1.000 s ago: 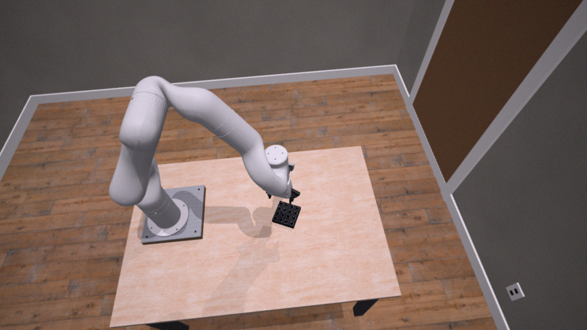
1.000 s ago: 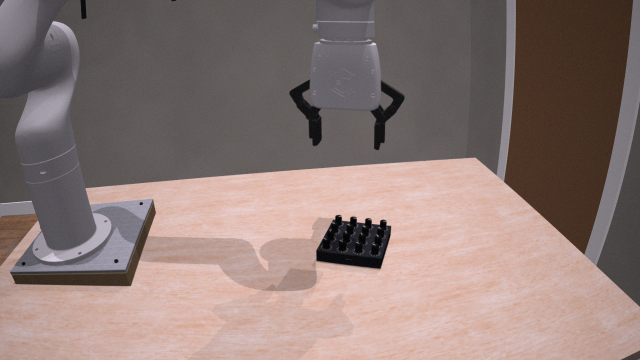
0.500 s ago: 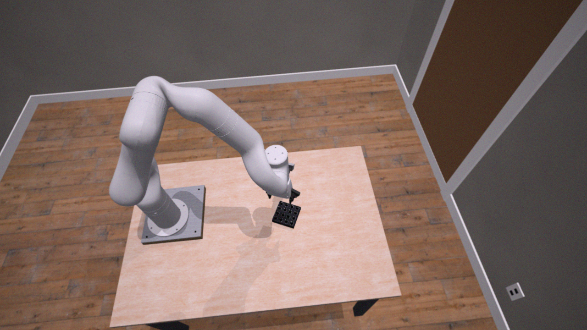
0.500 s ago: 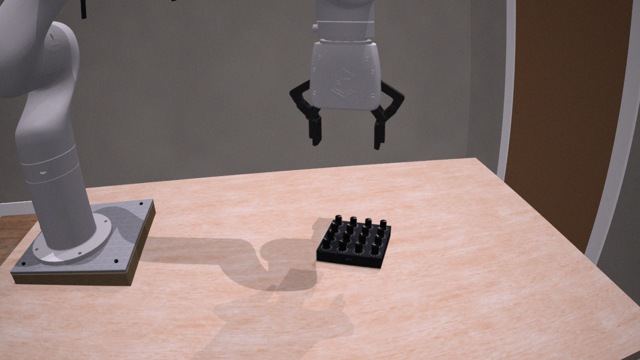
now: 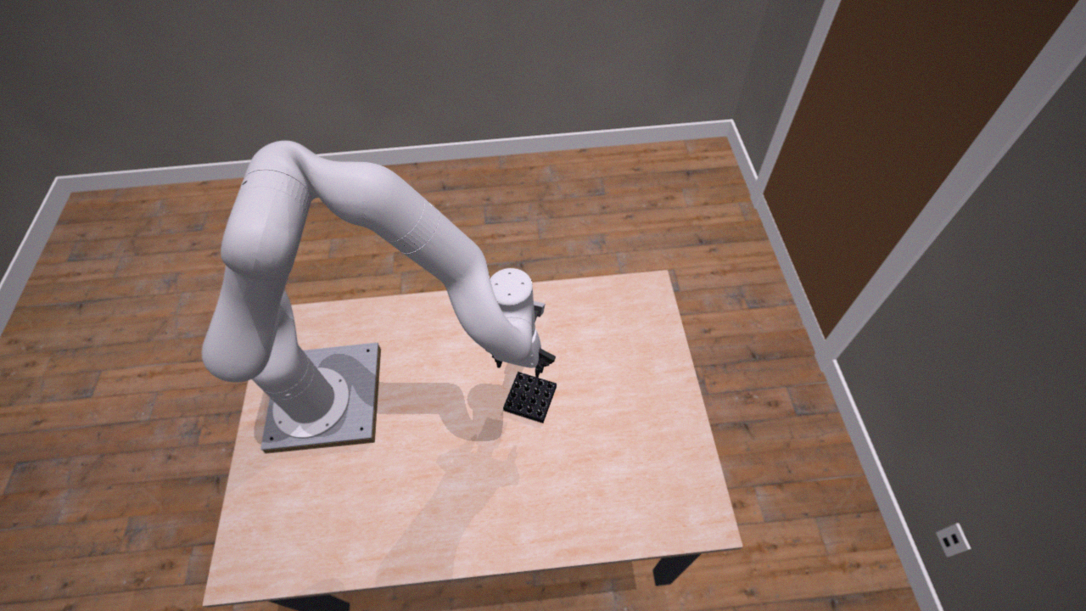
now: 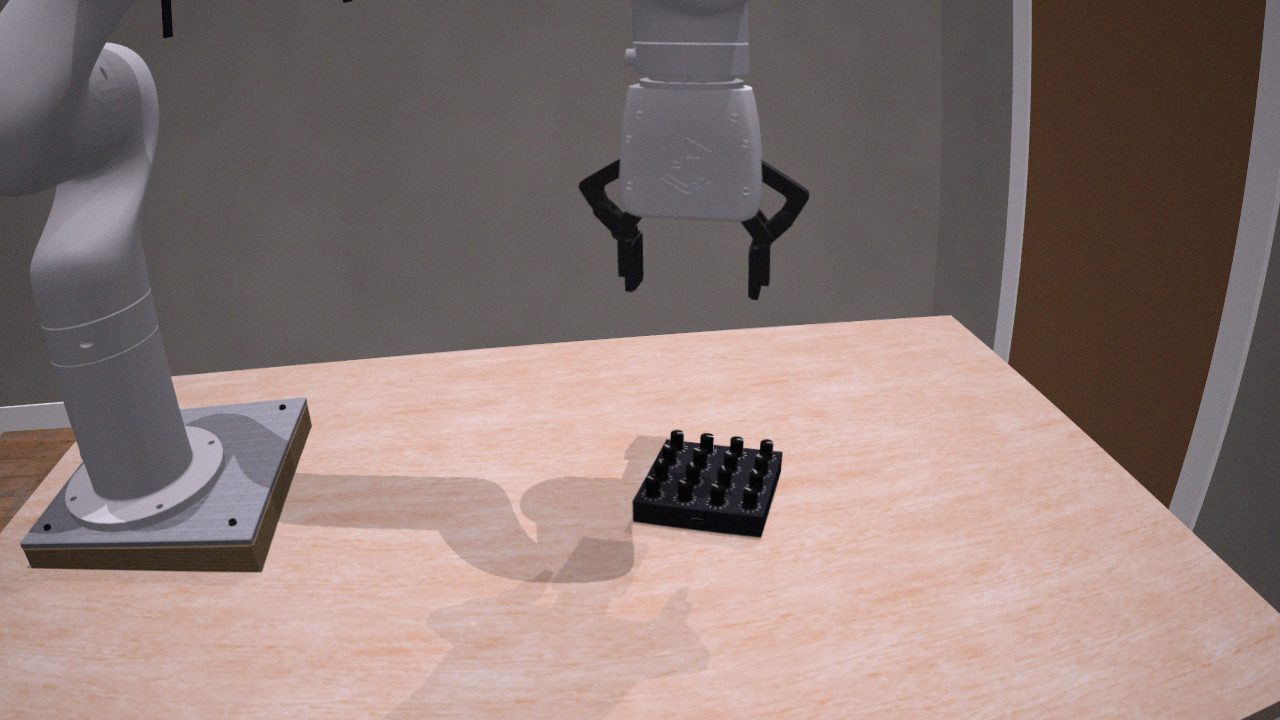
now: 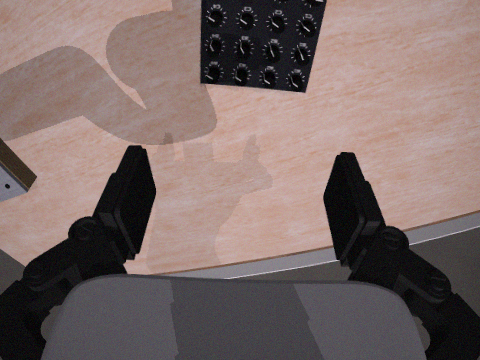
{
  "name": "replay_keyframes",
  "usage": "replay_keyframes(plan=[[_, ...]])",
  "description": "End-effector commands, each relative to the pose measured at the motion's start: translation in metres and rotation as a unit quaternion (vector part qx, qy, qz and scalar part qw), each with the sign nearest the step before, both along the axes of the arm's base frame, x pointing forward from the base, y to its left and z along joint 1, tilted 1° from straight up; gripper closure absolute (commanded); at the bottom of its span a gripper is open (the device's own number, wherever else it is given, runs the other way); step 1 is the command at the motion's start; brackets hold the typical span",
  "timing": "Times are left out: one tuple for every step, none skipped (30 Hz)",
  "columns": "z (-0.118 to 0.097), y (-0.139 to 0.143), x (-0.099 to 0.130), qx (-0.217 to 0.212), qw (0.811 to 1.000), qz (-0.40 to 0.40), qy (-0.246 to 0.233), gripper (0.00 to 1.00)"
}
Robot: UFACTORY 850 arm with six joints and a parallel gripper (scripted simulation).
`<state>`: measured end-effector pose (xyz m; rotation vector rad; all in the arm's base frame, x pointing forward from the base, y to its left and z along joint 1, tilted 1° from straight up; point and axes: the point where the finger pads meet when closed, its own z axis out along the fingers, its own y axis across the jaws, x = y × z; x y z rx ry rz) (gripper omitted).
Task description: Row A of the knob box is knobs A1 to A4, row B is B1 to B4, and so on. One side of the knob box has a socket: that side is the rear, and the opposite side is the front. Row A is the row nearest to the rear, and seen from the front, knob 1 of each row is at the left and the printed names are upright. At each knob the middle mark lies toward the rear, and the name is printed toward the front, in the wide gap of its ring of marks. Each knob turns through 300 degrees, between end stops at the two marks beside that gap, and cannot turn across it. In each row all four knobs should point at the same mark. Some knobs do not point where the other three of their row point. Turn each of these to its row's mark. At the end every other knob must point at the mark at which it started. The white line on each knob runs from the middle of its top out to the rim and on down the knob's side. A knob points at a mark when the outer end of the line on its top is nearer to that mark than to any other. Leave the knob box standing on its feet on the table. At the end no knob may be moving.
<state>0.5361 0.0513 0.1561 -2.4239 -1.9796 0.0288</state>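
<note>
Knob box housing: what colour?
Black, with black knobs; the knob box shows best in the wrist view, on the pale wooden table.

Matt black knob box [image 6: 708,514] on a pale wood-grain table [image 6: 895,501]; the arm's base plate [image 6: 268,429] looks brushed metal.
</note>
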Motion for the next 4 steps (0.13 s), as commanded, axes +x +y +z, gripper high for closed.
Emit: replay_keyframes(plan=[[0.0009,0.0001,0.0009,0.000,1.000,0.000,-0.001,0.00],[0.0009,0.0001,0.0009,0.000,1.000,0.000,-0.001,0.00],[0.0009,0.0001,0.0009,0.000,1.000,0.000,-0.001,0.00],[0.0009,0.0001,0.0009,0.000,1.000,0.000,-0.001,0.00]])
